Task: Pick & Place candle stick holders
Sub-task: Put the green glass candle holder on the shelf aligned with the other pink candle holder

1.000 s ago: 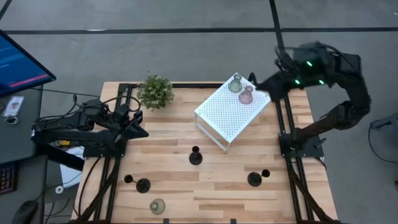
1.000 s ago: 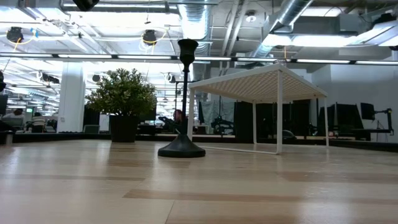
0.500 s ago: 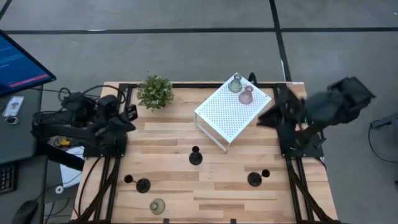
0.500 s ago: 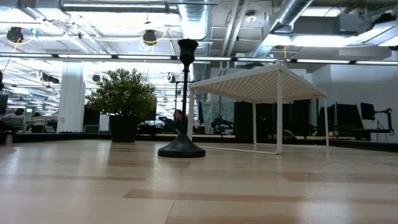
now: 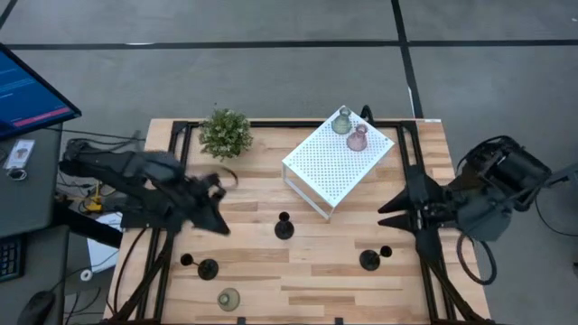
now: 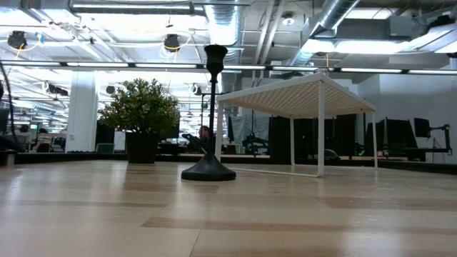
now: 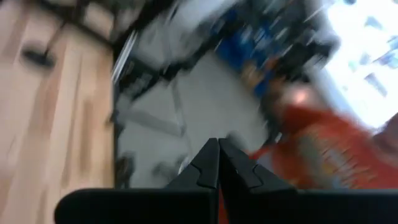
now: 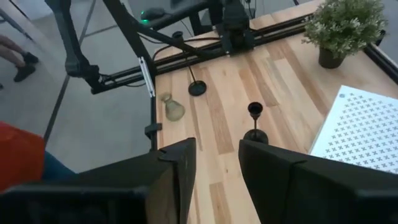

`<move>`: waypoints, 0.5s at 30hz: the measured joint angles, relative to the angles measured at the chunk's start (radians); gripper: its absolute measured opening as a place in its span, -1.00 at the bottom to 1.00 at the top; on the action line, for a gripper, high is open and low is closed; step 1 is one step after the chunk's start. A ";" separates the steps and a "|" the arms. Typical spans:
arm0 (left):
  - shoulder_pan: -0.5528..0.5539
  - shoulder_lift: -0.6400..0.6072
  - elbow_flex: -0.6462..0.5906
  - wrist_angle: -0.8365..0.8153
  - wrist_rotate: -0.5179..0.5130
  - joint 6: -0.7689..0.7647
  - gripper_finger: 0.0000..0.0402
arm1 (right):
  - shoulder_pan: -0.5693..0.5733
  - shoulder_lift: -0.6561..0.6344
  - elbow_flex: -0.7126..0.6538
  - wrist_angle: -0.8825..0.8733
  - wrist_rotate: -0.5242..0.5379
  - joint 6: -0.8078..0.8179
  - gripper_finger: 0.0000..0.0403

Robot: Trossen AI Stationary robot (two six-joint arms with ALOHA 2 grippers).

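Both arms over the table edges, nothing held, six holders spread between the box top and the wood.

I see my left gripper pinched fully together and empty over the left part of the table, and my right gripper with its fingers parted and empty at the right side. A greenish glass holder and the pink glass holder stand touching-close on the far corner of the white perforated box. One black holder stands mid-table just in front of the box, another black holder at the front left, a third black holder at the front right. The second greenish glass holder sits at the front edge. The potted plant stands at the far left.
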 joint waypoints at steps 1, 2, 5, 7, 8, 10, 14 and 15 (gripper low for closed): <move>-0.015 0.030 0.022 -0.052 0.000 0.009 -0.99 | 0.005 0.000 0.000 0.000 0.009 0.010 -0.43; -0.029 0.058 0.040 -0.093 0.001 0.026 -0.99 | 0.008 0.000 0.000 0.000 0.021 0.020 -0.43; -0.059 0.135 0.064 -0.218 0.000 0.080 -0.99 | 0.022 0.000 0.000 0.000 0.047 0.030 -0.43; -0.075 0.186 0.064 -0.284 -0.001 0.107 -0.99 | 0.028 0.000 0.000 0.000 0.051 0.030 -0.43; -0.082 0.211 0.064 -0.307 -0.003 0.123 -0.99 | 0.031 0.000 0.000 0.000 0.051 0.030 -0.43; -0.097 0.257 0.064 -0.345 -0.003 0.163 -0.99 | 0.031 0.000 0.000 0.000 0.051 0.030 -0.43; -0.120 0.338 0.064 -0.370 -0.002 0.223 -0.98 | 0.030 0.000 0.000 0.000 0.051 0.030 -0.43; -0.124 0.353 0.064 -0.370 -0.002 0.235 -0.97 | 0.030 0.000 0.000 0.000 0.051 0.030 -0.43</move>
